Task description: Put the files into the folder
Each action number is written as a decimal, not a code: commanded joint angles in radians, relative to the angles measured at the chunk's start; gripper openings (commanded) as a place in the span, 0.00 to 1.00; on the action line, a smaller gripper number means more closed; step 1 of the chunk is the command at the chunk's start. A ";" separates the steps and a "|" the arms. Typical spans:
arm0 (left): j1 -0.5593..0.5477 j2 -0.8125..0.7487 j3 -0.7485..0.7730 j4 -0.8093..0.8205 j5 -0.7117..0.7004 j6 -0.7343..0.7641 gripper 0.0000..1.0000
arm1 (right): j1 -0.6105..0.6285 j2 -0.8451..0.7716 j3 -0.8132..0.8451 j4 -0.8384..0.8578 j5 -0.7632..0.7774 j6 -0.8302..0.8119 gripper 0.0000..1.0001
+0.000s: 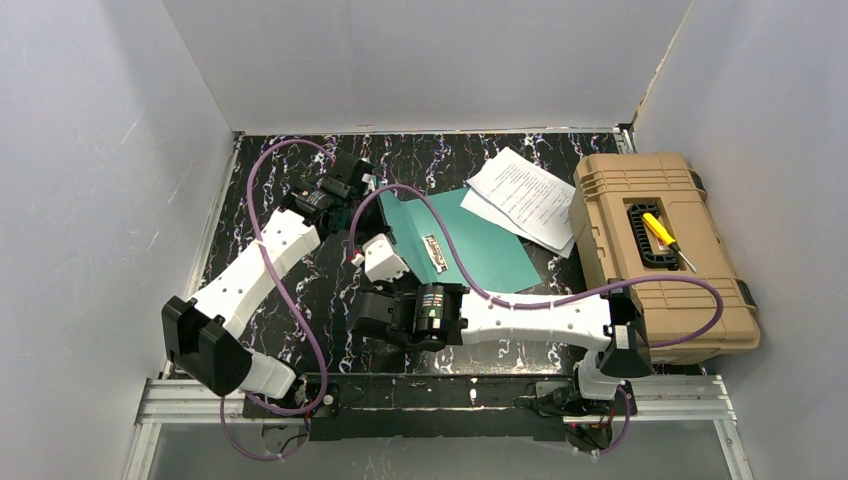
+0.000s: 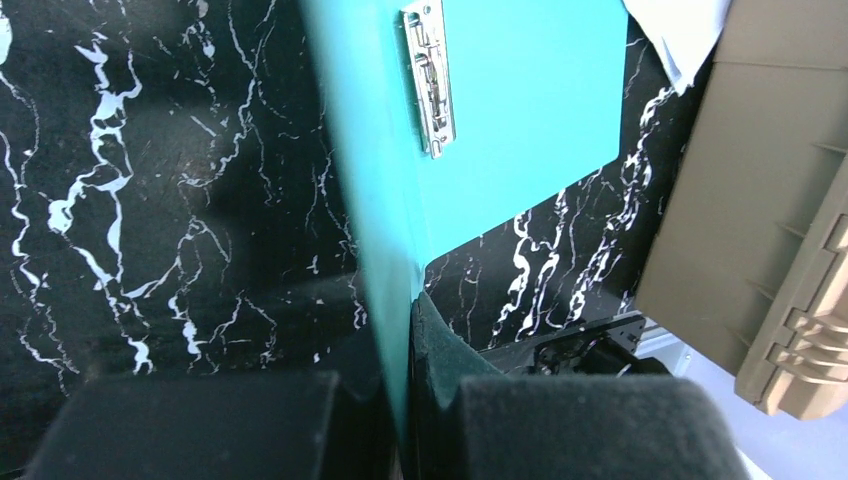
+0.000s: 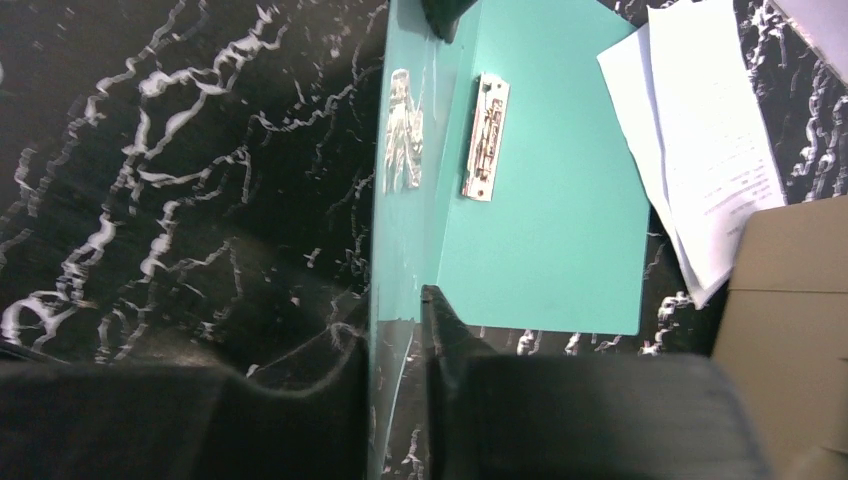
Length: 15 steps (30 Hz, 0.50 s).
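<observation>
The teal folder (image 1: 490,250) lies open mid-table, its metal clip (image 1: 436,252) showing on the spine. Its left cover (image 1: 400,215) stands upright. My left gripper (image 1: 358,183) is at the cover's far end; in the left wrist view it (image 2: 400,400) is shut on the cover (image 2: 370,200). My right gripper (image 1: 392,250) is at the near end. In the right wrist view it (image 3: 395,320) straddles the cover (image 3: 400,230), with a gap on the right-finger side. The files (image 1: 525,195), white printed sheets, lie at the folder's far right corner, overlapping it and touching the toolbox.
A tan plastic toolbox (image 1: 660,260) stands along the right side, with a yellow-handled screwdriver (image 1: 665,238) in its lid recess. White walls enclose the black marble table (image 1: 280,180) on three sides. A purple cable (image 1: 470,280) crosses over the folder.
</observation>
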 commanded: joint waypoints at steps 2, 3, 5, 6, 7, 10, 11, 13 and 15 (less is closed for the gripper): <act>0.016 -0.064 -0.042 -0.016 0.012 0.070 0.00 | 0.014 -0.077 0.006 0.127 -0.005 -0.035 0.49; 0.020 -0.071 -0.053 -0.008 0.016 0.076 0.00 | 0.014 -0.097 -0.015 0.158 -0.042 -0.052 0.58; 0.028 -0.086 -0.079 0.015 0.032 0.096 0.00 | 0.013 -0.151 -0.049 0.216 -0.107 -0.089 0.73; 0.034 -0.094 -0.095 0.041 0.048 0.106 0.00 | 0.013 -0.175 -0.066 0.240 -0.141 -0.101 0.78; 0.038 -0.100 -0.110 0.055 0.059 0.119 0.00 | 0.013 -0.197 -0.084 0.267 -0.174 -0.116 0.80; 0.051 -0.108 -0.137 0.092 0.103 0.144 0.00 | 0.014 -0.267 -0.140 0.331 -0.263 -0.150 0.86; 0.057 -0.109 -0.144 0.102 0.112 0.150 0.00 | 0.013 -0.289 -0.153 0.339 -0.280 -0.154 0.87; 0.065 -0.108 -0.152 0.113 0.130 0.161 0.00 | 0.013 -0.334 -0.183 0.354 -0.301 -0.155 0.91; 0.074 -0.110 -0.164 0.126 0.150 0.174 0.00 | 0.013 -0.380 -0.216 0.351 -0.291 -0.148 0.93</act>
